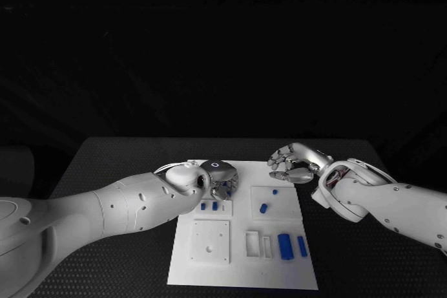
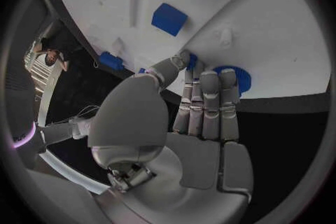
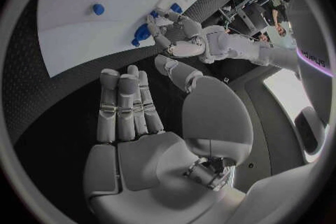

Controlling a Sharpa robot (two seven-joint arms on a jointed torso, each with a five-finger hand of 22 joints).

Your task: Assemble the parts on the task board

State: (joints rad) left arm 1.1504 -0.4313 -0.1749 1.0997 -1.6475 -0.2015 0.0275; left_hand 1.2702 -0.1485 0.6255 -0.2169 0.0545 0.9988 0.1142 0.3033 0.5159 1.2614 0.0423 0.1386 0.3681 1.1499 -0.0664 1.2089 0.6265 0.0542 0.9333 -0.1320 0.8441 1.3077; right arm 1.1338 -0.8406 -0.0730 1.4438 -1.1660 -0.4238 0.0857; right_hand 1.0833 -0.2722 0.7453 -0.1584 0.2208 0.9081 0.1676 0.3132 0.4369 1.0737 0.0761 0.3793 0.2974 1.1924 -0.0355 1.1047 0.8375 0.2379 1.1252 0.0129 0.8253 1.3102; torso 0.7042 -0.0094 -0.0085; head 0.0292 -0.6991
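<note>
The white task board [image 1: 242, 259] lies in the middle of the table. My left hand [image 1: 221, 178] is over its far left corner. In the left wrist view its thumb and nearest fingertips close on a small blue part beside a round blue one [image 2: 238, 77] at the board's edge [image 2: 280, 39]; whether they grip it is unclear. My right hand [image 1: 293, 165] hovers off the board's far right corner, fingers apart [image 3: 126, 101] and holding nothing. Two small blue squares [image 1: 208, 206] stand near the left hand. A blue peg [image 1: 276, 192] and a short blue cylinder [image 1: 263, 209] sit in the right panel.
Two long blue blocks [image 1: 291, 245] lie at the board's near right, beside white slots [image 1: 253, 243]. A white square plate [image 1: 211, 241] sits at the near left. Black table [image 1: 112, 169] surrounds the board on all sides.
</note>
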